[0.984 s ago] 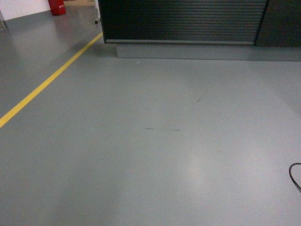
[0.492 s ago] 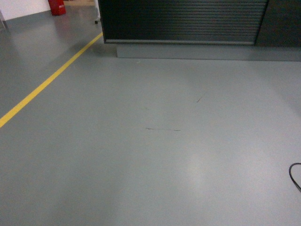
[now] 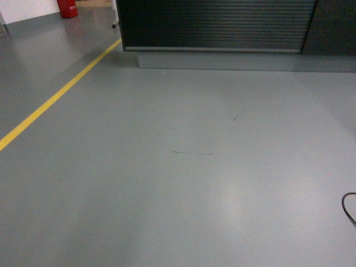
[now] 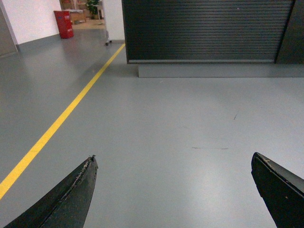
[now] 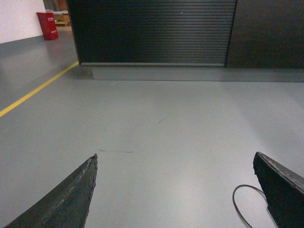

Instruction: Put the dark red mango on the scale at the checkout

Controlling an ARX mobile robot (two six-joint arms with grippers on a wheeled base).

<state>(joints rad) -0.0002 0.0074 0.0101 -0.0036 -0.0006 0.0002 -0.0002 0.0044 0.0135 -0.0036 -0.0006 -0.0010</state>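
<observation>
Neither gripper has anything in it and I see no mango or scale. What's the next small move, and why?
Probably roll the base straight ahead toward the checkout. Only its ribbed dark front shows, across bare grey floor; its top is out of frame, and no mango or scale is visible. The left gripper and right gripper are both open and empty. Mind the cable on the floor at the right.

A grey glossy floor (image 3: 183,183) fills the scene. A yellow line (image 3: 58,94) runs diagonally from near left to far. A red container (image 3: 67,8) stands far left. A black cable (image 3: 349,207) loops at the near right edge.
</observation>
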